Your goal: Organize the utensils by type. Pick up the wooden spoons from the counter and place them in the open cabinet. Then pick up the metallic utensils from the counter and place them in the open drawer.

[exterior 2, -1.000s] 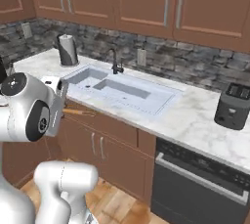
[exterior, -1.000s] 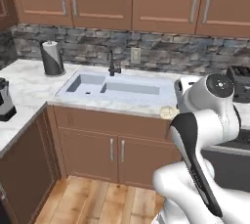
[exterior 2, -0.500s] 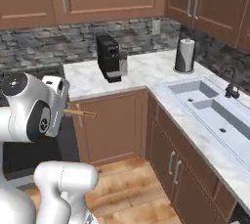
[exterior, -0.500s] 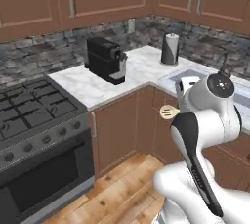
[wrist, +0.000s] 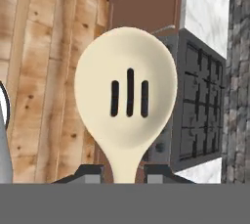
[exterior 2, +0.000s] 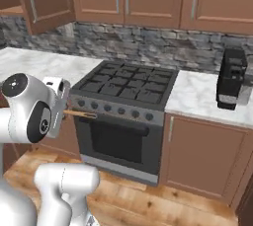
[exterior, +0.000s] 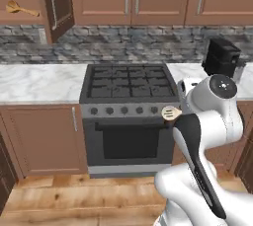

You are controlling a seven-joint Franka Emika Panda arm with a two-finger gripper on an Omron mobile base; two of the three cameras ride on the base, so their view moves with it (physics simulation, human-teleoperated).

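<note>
The gripper point(wrist: 125, 176) was clamped on the neck of a pale cream slotted spoon point(wrist: 126, 101), its 2 fingertips point(wrist: 89, 173) pressed against either side. The spoon's bowl, cut with 3 slots, pointed out in front of the black stove point(exterior: 129, 83), above the wooden floor point(exterior: 74, 198). Its tan handle ran back toward the white arm point(exterior 2: 30, 114). Far to the left, a golden-brown wooden spoon point(exterior: 19, 8) lay on the shelf of the open cabinet point(exterior: 22, 18). White marble counter point(exterior: 40, 83) flanked the stove, with a black coffee machine point(exterior: 222, 57) at the right.
</note>
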